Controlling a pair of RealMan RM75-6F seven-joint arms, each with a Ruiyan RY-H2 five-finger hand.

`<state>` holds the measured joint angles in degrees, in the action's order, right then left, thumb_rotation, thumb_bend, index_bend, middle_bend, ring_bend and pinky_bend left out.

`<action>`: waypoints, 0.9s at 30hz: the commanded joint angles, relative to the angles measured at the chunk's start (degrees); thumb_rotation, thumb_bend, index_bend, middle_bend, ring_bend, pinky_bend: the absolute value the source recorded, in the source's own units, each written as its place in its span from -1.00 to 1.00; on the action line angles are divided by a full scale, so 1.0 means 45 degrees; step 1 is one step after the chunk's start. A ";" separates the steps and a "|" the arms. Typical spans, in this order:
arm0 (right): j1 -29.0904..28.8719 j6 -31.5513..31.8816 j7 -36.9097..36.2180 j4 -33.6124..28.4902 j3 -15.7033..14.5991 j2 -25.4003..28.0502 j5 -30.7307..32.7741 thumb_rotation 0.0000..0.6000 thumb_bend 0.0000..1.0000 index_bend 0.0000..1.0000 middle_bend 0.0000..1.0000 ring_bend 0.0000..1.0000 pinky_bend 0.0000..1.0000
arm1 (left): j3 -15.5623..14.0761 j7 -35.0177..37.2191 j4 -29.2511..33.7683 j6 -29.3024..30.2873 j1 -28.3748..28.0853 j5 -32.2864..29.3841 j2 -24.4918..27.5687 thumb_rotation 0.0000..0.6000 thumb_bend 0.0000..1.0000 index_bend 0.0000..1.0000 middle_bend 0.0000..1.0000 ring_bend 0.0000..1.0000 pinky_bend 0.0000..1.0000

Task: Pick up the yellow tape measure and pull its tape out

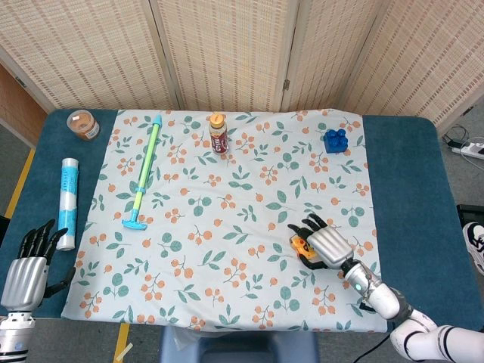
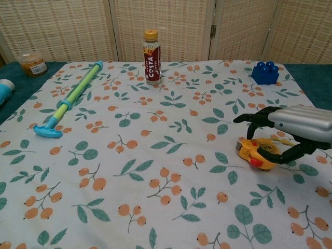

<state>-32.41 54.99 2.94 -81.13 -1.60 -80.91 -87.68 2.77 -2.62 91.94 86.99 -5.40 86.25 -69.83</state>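
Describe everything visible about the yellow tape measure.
The yellow tape measure is a small rounded case, plastic by its look, with a red part on its near side. It lies on the floral cloth near the table's right front. The right hand arches over it, dark fingers curled around it. Whether they grip it firmly cannot be told.

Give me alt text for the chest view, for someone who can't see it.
The right hand curls over a yellow tape measure lying on a floral tablecloth. Farther back stand a drink bottle and a blue block, with a green and blue rod at left.
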 commanded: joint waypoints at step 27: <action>0.1537 0.2220 -0.0749 0.3464 -0.0138 -0.1579 -0.0362 0.17 -0.31 -1.00 -1.00 -1.00 -1.00 | 0.0030 0.0129 -0.0143 -0.0043 0.0031 -0.0075 -0.0048 1.00 -0.27 -0.69 -0.96 -0.95 -1.00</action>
<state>-25.35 65.47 -0.24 -66.23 -2.35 -87.43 -89.52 2.87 -2.05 91.29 86.75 -5.31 85.97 -70.07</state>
